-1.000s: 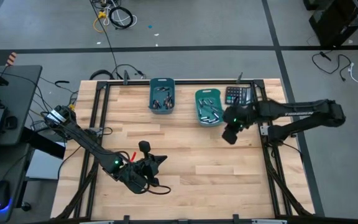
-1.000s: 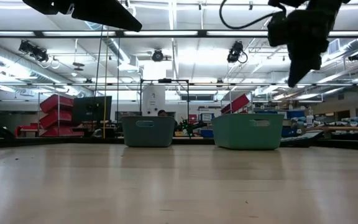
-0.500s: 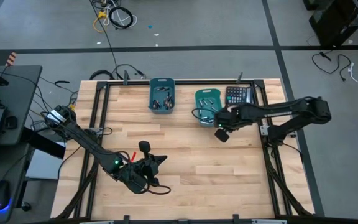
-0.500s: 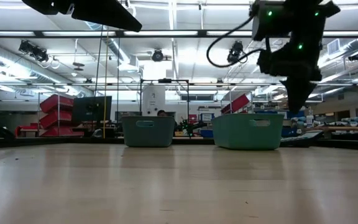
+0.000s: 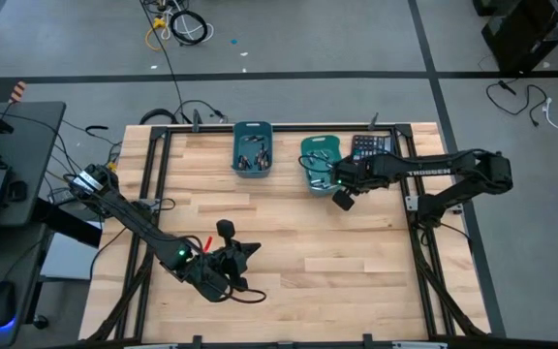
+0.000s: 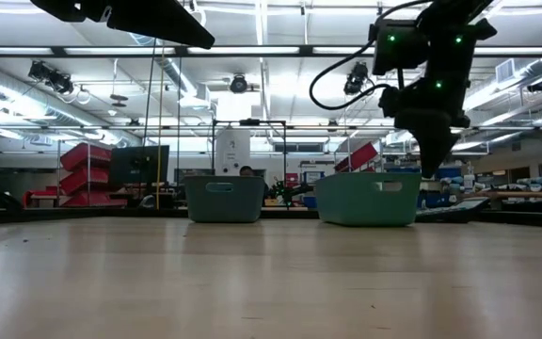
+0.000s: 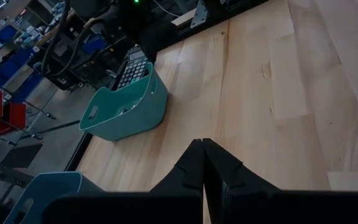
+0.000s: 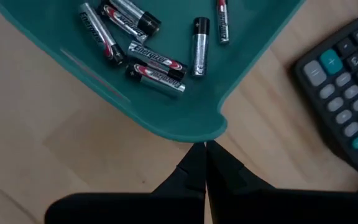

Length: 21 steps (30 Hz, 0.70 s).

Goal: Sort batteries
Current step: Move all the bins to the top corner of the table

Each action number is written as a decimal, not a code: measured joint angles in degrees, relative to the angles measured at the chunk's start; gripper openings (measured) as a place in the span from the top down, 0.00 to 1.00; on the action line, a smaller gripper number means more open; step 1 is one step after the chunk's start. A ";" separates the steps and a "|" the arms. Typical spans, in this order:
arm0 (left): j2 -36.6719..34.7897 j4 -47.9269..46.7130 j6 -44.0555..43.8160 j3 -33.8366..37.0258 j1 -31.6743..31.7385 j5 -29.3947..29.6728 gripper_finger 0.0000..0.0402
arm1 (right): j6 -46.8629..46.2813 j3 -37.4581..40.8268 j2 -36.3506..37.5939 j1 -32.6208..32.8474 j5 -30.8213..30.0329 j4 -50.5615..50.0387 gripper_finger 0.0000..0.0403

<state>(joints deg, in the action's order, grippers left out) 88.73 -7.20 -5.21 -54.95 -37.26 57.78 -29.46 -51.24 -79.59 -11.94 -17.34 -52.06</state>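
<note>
Two teal bins stand at the table's far side. The right bin (image 5: 318, 155) holds several silver, black and red batteries (image 8: 154, 65); the left bin (image 5: 252, 150) holds several small dark cells. My right gripper (image 5: 342, 200) is shut, points steeply down and stands at the right bin's near corner (image 8: 207, 132). My left gripper (image 5: 252, 248) is shut with nothing in it, raised above the table near its front left, and points toward the right bin (image 7: 126, 109). My right gripper (image 8: 204, 147) has its shut fingertips against the outside of the right bin's rounded corner rim (image 8: 211, 134), coming from above and slanting down. The bin rests on the table. The low view shows the tips (image 6: 429, 171) at about rim height.
A black calculator (image 5: 369, 147) lies just right of the right bin, close to my right gripper. A black frame rail (image 5: 289, 126) runs around the table top. Bare wood (image 5: 337, 262) stretches between the two arms.
My right gripper has come down and moved toward the table's left, tipping to point more steeply down, and has arrived at the right bin's corner. It stays shut. The right bin has shifted a little toward the table's left.
</note>
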 joint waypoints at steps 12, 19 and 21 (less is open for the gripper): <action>0.00 -0.02 0.19 -0.01 0.00 0.02 1.00 | 4.97 0.00 0.00 -3.43 -0.13 5.16 1.00; 0.00 0.00 0.22 -0.01 0.00 0.02 1.00 | 6.90 0.00 0.00 -5.51 -0.18 7.78 1.00; 0.00 0.00 0.22 0.01 0.00 0.02 1.00 | 7.15 0.00 0.00 -6.01 -0.23 7.67 1.00</action>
<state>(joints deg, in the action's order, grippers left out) 88.73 -7.20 -4.99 -54.94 -37.26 57.80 -22.31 -51.24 -79.59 -17.95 -17.57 -44.39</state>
